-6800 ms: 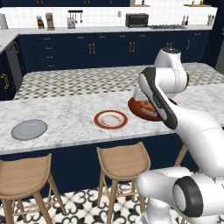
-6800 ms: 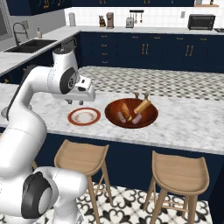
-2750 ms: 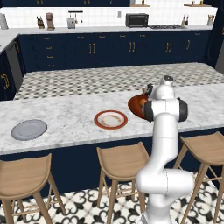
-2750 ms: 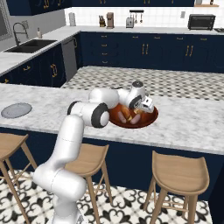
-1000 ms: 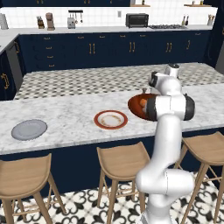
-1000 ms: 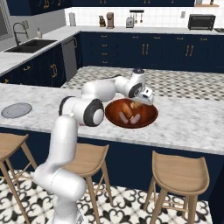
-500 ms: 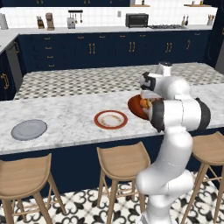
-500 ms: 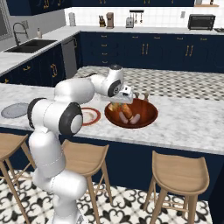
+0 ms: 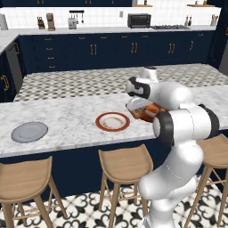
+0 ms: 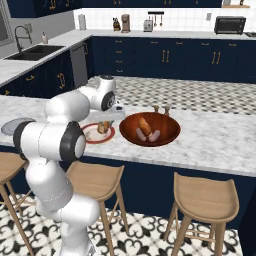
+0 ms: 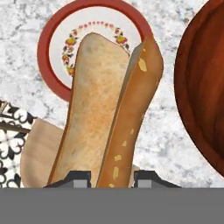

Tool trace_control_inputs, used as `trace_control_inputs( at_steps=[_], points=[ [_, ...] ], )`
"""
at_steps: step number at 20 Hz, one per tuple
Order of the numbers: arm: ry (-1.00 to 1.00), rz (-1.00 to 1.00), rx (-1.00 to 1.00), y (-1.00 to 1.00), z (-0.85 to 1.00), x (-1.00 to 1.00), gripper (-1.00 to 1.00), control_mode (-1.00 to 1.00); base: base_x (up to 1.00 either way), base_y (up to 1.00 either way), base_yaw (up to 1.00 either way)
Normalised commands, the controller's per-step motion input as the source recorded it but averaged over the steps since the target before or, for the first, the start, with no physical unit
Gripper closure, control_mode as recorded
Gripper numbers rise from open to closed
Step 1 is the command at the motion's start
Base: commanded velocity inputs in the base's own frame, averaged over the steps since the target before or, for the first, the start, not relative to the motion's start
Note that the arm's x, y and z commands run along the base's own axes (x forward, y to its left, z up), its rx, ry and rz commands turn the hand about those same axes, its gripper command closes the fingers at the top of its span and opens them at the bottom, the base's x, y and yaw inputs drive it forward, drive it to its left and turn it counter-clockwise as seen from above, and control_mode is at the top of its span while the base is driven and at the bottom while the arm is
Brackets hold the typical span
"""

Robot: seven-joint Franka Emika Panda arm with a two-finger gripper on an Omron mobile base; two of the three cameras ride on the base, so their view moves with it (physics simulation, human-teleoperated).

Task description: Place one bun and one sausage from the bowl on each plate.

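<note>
Carrying the split tan bun (image 11: 109,113) clamped between its two dark fingertips, the gripper (image 11: 112,177) hangs above the marble counter (image 10: 215,140), with the bun's far end over the round plate with a red-orange rim and cream centre (image 11: 57,39). In the hand view that plate sits toward 11 o'clock and the wide reddish-brown wooden bowl (image 11: 203,87) lies at 3 o'clock. In the right base view the bun (image 10: 104,127) shows over the same plate (image 10: 94,138), with the bowl (image 10: 150,129) just beside it at 3 o'clock.

To do this step well, I judge the hand should travel a little further toward 11 o'clock until the bun's middle is over the cream centre, then descend until the bun nearly touches before parting the fingers. Released too high, or with one end over the rim, the long bun could tip onto the counter.

Counted: two plates, the red-rimmed one (image 9: 112,121) and a plain grey flat plate (image 9: 29,132) well apart at 9 o'clock in the left base view. One bun is in the grip. Inside the bowl the right base view shows three pieces, one bun-coloured and two paler; which are sausages I cannot tell.
</note>
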Motion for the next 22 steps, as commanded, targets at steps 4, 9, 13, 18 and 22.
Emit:
trace_control_inputs(
  at_steps=[4,9,13,18,22],
  points=[
    [0.13,0.17,0.00,0.61,-0.03,0.36,1.00,-1.00,0.00,0.00,0.00],
    [-0.01,-0.01,0.00,0.06,-0.49,0.53,1.00,-1.00,0.00,0.00,0.00],
    [-0.02,-0.09,0.00,0.17,-0.73,0.56,1.00,-1.00,0.00,0.00,0.00],
    [0.00,-0.05,0.00,0.14,-0.40,0.31,1.00,-1.00,0.00,0.00,0.00],
    [0.00,0.00,0.00,0.00,-0.04,0.16,1.00,-1.00,0.00,0.00,0.00]
  ],
)
